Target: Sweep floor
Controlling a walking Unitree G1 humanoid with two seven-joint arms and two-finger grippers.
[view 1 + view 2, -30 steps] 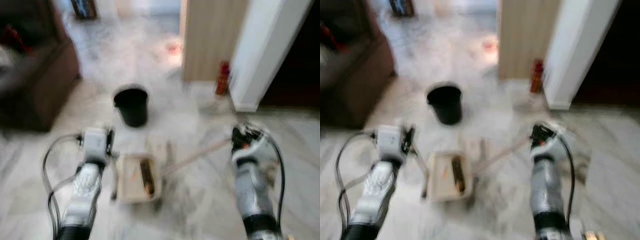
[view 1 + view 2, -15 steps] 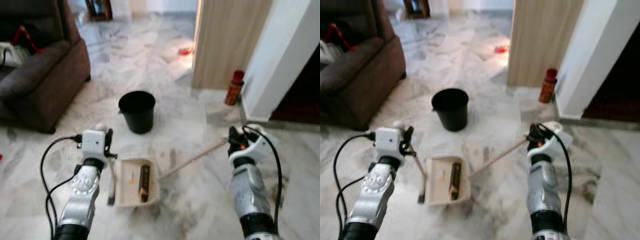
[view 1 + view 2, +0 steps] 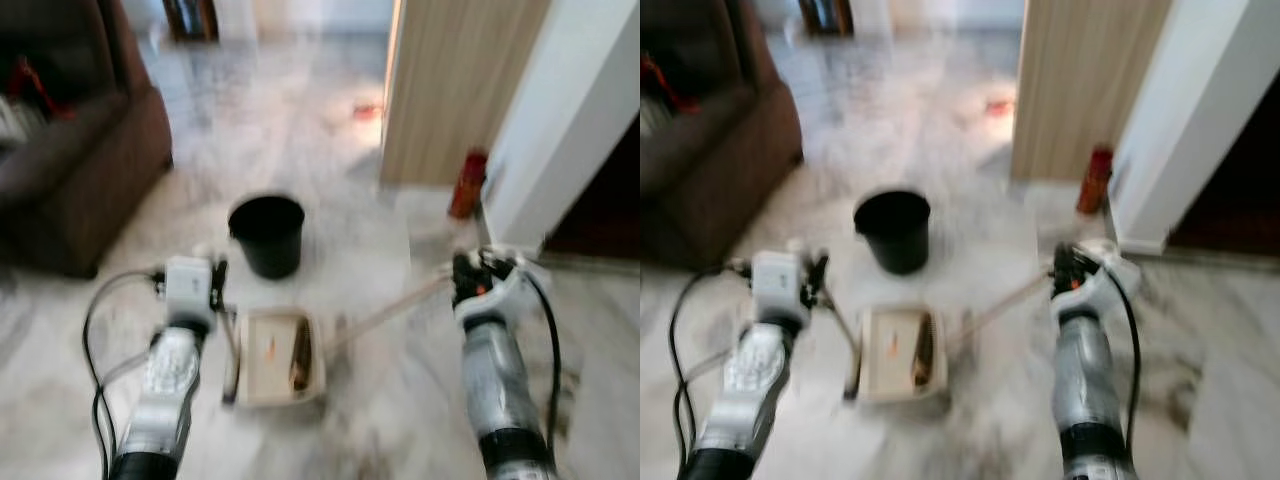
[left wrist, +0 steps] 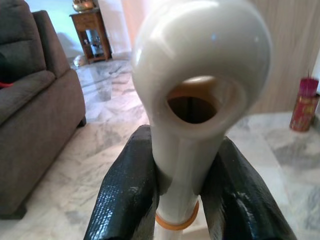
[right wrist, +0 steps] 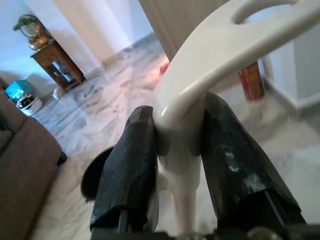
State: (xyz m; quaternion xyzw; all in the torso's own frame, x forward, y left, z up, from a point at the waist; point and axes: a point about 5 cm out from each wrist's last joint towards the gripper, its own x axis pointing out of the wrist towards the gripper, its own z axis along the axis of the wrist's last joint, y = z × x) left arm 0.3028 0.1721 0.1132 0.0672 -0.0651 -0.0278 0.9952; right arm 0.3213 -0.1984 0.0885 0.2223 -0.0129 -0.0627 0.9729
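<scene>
The left gripper (image 4: 177, 200) is clamping the white looped top of the broom handle (image 4: 200, 100); both black fingers (image 4: 127, 195) are pressing against the stem, leaving only the handle's width between them. The right gripper (image 5: 175, 160) is gripping the cream dustpan handle (image 5: 220, 55) the same way, one finger on each side of the stem, just below its looped end.

In the head views, which are blurring, the dustpan (image 3: 278, 358) is sitting on the marble floor (image 3: 390, 400) between the two arms, just beside the left arm, with a dark object lying inside it. The dustpan's stick (image 3: 385, 315) is running diagonally from the right gripper (image 3: 470, 280) down toward the dustpan's right edge.

A black bucket (image 3: 266, 232) is standing just beyond the dustpan. A brown sofa (image 3: 70, 170) is bounding the left side. A wood-panelled wall (image 3: 455, 90) and a white wall corner (image 3: 570, 120) are bounding the right, with a red canister (image 3: 463, 185) standing at their base. Open floor is extending ahead between the sofa and the panelled wall.
</scene>
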